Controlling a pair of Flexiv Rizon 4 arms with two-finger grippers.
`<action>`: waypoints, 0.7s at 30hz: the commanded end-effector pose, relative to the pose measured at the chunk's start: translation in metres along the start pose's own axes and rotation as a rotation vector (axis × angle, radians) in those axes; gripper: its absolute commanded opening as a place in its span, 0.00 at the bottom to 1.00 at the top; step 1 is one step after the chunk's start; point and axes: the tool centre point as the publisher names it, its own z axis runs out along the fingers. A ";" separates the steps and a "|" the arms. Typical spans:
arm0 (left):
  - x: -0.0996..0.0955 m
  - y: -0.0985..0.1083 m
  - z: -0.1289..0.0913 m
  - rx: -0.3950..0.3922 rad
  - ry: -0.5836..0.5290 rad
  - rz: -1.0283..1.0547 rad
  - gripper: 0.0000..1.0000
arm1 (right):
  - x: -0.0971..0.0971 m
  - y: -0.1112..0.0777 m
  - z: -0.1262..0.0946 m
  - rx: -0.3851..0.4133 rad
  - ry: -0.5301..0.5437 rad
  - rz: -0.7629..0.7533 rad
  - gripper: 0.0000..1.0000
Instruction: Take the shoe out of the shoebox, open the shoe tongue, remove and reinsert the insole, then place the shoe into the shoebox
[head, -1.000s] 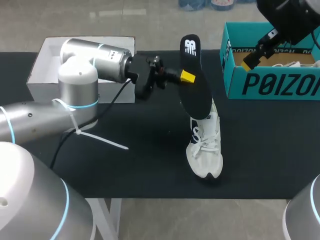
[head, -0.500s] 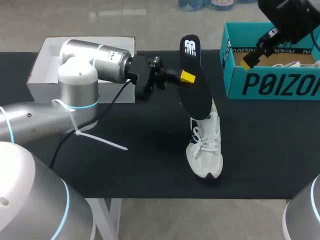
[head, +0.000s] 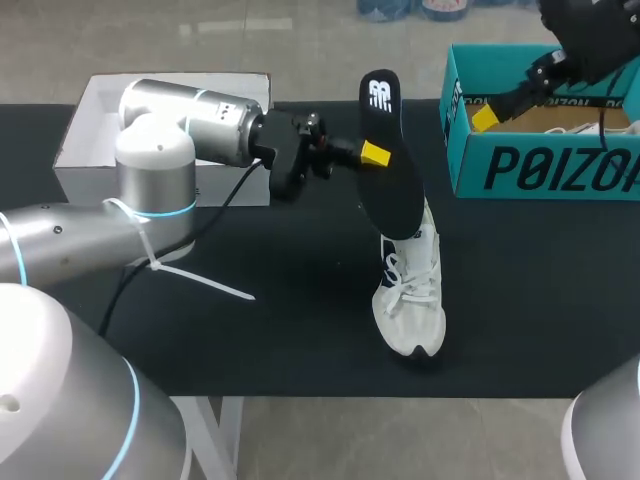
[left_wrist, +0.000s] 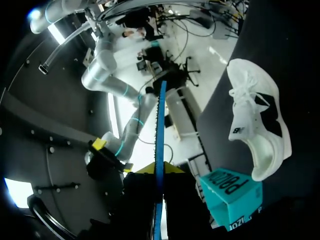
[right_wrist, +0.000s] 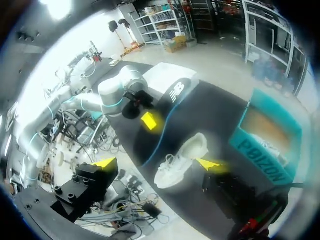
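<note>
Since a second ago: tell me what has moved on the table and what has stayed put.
The right gripper, open and empty, has shifted slightly toward the far side over the teal shoebox, its arm drawing back to the right. Nothing was taken hold of or let go. The left gripper stays shut on the black insole, and the white shoe lies where it was.

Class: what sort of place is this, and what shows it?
Probably a robotics lab bench: the left arm holds up a black insole over a black table, with a white shoe and teal shoebox nearby.
</note>
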 end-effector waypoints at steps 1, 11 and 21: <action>0.001 0.000 0.001 -0.002 -0.001 0.002 0.00 | -0.004 0.001 0.030 -0.045 0.327 0.038 1.00; 0.001 0.000 0.001 -0.002 -0.001 0.002 0.00 | -0.003 0.002 0.068 -0.034 0.406 0.047 1.00; 0.001 0.000 0.001 -0.002 -0.001 0.002 0.00 | 0.006 0.008 0.096 -0.037 0.410 0.035 1.00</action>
